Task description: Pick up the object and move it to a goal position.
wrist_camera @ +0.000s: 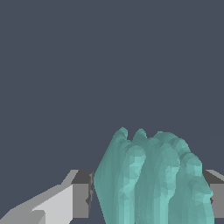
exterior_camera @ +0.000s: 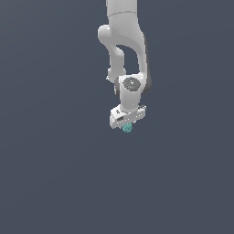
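Observation:
The object (exterior_camera: 127, 128) is a tiny teal-green bumpy lump, sitting right under the white gripper (exterior_camera: 127, 126) in the exterior view. In the wrist view the object (wrist_camera: 153, 179) fills the space between the two dark-tipped fingers (wrist_camera: 82, 194), which press on its two sides. The gripper is shut on it. The white arm hangs down from the top of the exterior view. The fingertips are mostly hidden by the hand in the exterior view. No goal marker shows in either view.
A plain dark grey-blue surface (exterior_camera: 55, 173) fills the scene in both views. No other objects, containers or edges show.

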Controlling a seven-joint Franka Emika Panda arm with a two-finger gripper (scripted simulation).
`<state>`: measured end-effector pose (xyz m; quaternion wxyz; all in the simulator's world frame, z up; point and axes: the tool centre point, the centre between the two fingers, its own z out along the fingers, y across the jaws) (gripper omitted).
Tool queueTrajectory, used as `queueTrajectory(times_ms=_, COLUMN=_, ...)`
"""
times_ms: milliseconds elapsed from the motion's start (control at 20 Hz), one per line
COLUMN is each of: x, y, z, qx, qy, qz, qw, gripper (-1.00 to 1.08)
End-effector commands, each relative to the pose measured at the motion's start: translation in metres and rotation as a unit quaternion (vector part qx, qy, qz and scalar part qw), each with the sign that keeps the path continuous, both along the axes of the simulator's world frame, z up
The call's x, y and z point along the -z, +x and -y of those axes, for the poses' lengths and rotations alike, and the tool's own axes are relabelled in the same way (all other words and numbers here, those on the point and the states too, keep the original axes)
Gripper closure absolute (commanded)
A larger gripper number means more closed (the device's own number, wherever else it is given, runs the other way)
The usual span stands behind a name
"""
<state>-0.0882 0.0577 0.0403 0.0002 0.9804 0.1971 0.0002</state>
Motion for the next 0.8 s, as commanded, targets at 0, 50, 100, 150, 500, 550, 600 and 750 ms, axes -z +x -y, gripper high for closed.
queueTrajectory(times_ms=0, x=0.000, y=0.000, z=0.001, qx=0.000, qy=0.000, qz=0.000, qw=1.0000, gripper=1.08)
queueTrajectory(times_ms=50, x=-0.001, y=0.000, z=0.003, qx=0.000, qy=0.000, qz=0.000, qw=1.0000, gripper=1.08)
queueTrajectory(times_ms=100, x=-0.001, y=0.000, z=0.005, qx=0.000, qy=0.000, qz=0.000, qw=1.0000, gripper=1.08)
queueTrajectory(times_ms=150, x=-0.002, y=0.000, z=0.008, qx=0.000, qy=0.000, qz=0.000, qw=1.0000, gripper=1.08)
queueTrajectory(times_ms=500, x=-0.011, y=-0.003, z=0.046, qx=0.000, qy=0.000, qz=0.000, qw=1.0000, gripper=1.08)
queueTrajectory(times_ms=550, x=-0.013, y=-0.003, z=0.054, qx=0.000, qy=0.000, qz=0.000, qw=1.0000, gripper=1.08)
queueTrajectory(times_ms=600, x=-0.015, y=-0.004, z=0.062, qx=0.000, qy=0.000, qz=0.000, qw=1.0000, gripper=1.08)
queueTrajectory(times_ms=750, x=-0.020, y=-0.004, z=0.083, qx=0.000, qy=0.000, qz=0.000, qw=1.0000, gripper=1.08)
